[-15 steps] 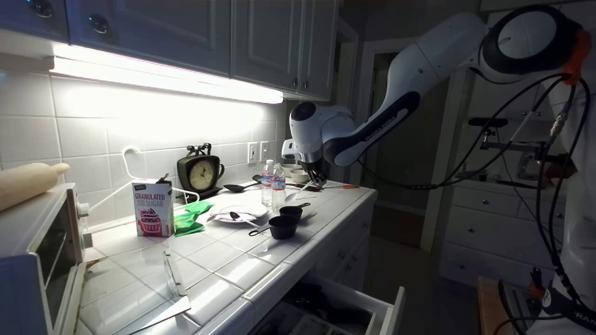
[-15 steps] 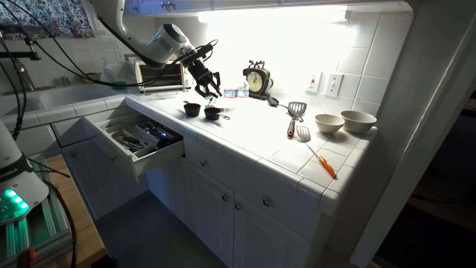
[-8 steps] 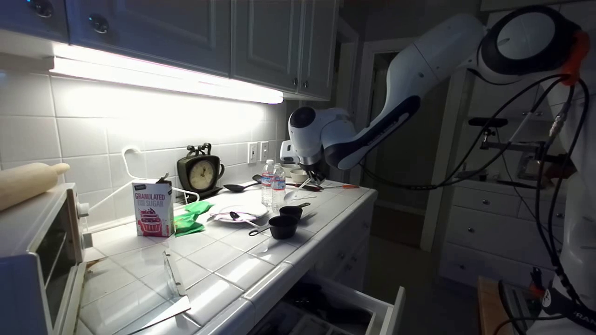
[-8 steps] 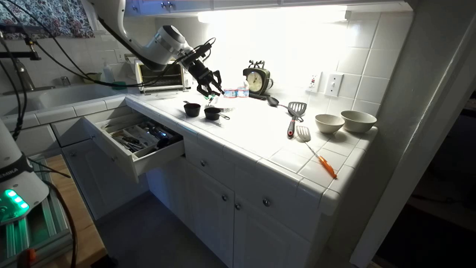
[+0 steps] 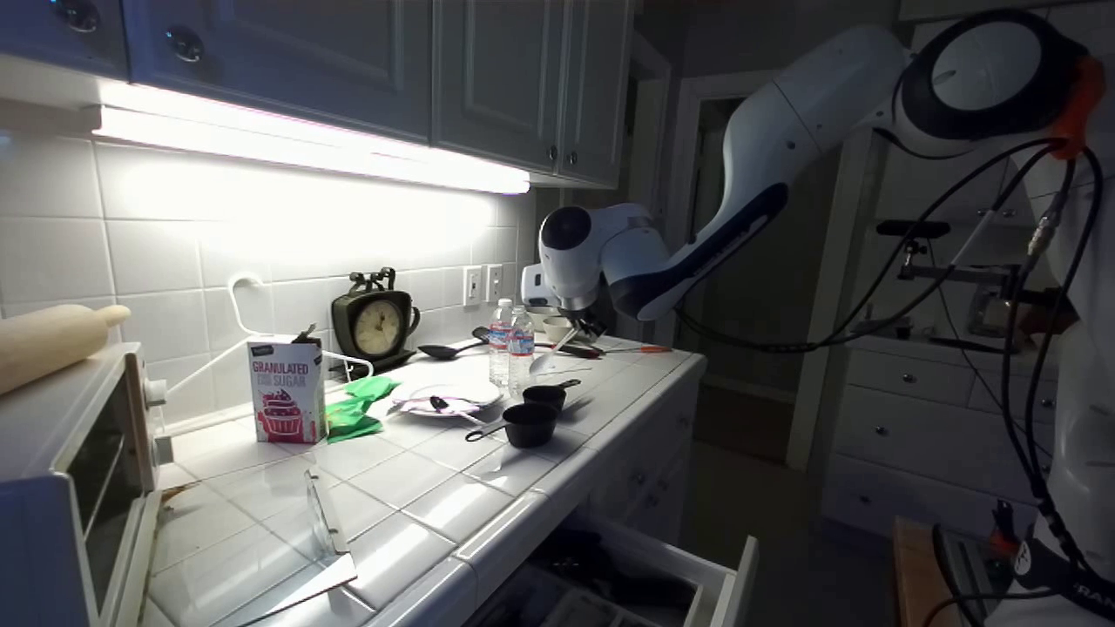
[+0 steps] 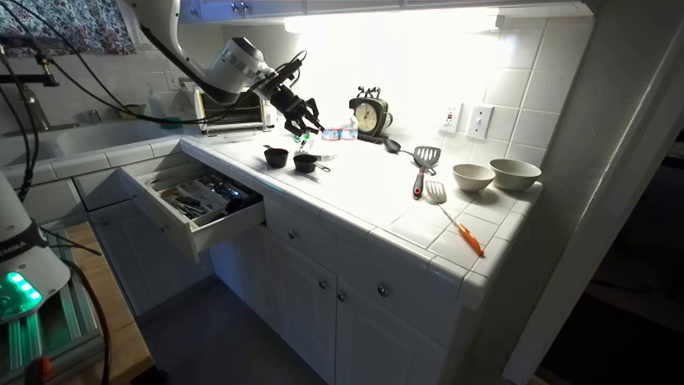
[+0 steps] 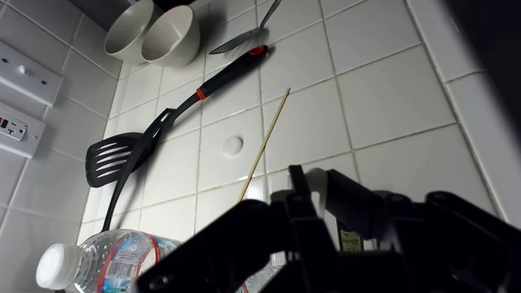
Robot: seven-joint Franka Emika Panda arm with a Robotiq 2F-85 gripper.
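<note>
Gripper (image 7: 314, 179) fingers are seen clenched on the handle of a white spoon (image 5: 540, 363), which is held aslant, bowl lowest, over the tiled tabletop (image 6: 417, 230); whether the bowl is rested on the tiles cannot be told. The nearest obstruction is formed by two water bottles (image 5: 521, 353), stood upright side by side just beside the spoon; in the wrist view, one is partly hidden by the gripper. Toward the tabletop's front edge, two black measuring cups (image 5: 530, 425) are set close together, and near them a white plate (image 5: 457, 394) is laid, followed by a green packet (image 5: 353, 420) and a sugar box (image 5: 287, 392). A dark clock (image 5: 379, 326) is placed by the tiled wall. In the wrist view, a thin wooden stick (image 7: 263, 145) is shown lying near the gripper, with a small white disc (image 7: 233, 145) beside it. Farther along, a slotted spatula (image 7: 187, 104) is crossed with a black spoon (image 6: 392, 145), and an orange-handled turner (image 6: 470, 239) is laid near two pale bowls (image 6: 474, 179). Below the front edge, a drawer (image 6: 230, 230) holding utensils is pulled out.
</note>
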